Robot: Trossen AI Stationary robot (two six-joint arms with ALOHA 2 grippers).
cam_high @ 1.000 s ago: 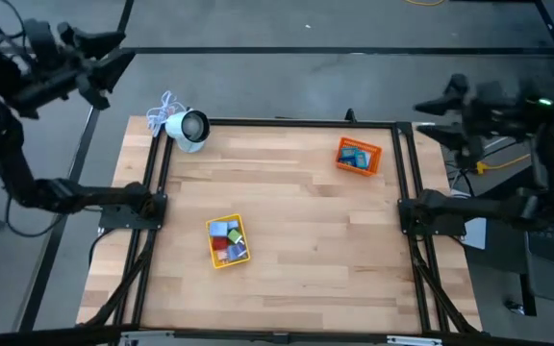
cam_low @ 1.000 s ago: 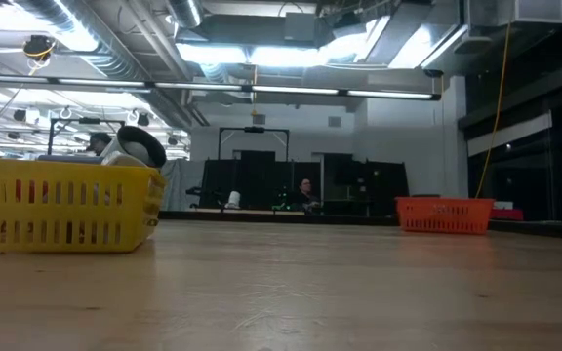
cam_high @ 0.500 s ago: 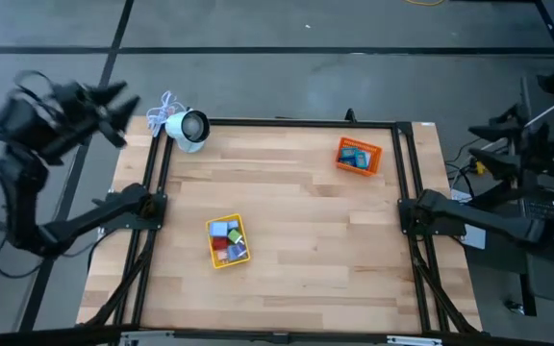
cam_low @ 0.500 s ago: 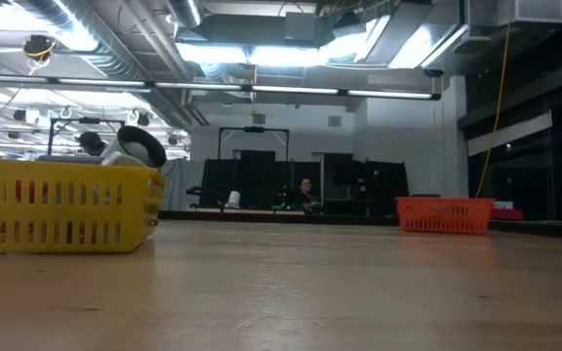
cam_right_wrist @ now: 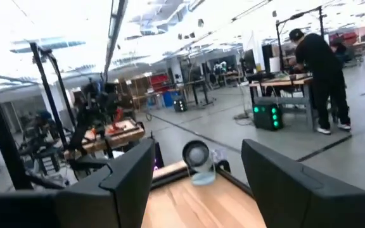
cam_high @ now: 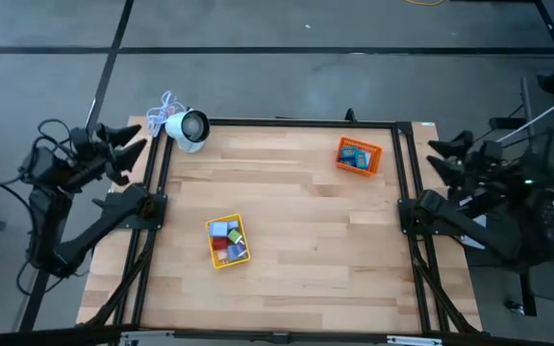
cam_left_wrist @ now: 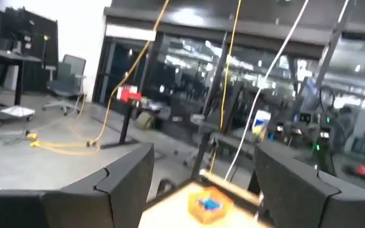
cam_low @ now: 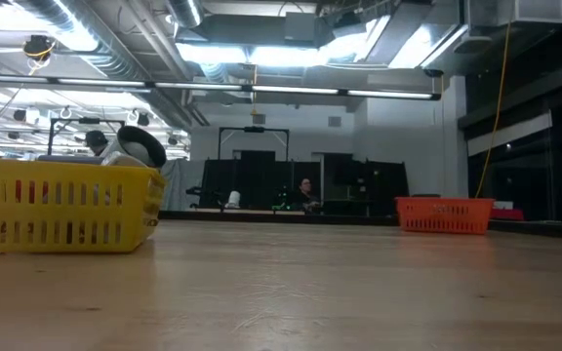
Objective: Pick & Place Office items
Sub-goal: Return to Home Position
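Arms move down and in toward the table's sides.
Left gripper (cam_high: 135, 140), frame's left, and right gripper (cam_high: 437, 154), right edge, gape empty; office items (cam_high: 227, 238) sit in yellow tray (cam_high: 210, 235) and orange tray (cam_high: 376, 161).

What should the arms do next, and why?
Probably move in over the table toward the bins: the left gripper and right gripper are open, empty, off the table's sides, and the pieces lie in the yellow bin and orange bin.

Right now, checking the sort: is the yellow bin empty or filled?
Filled: the high view shows blue and red office items inside the yellow bin.
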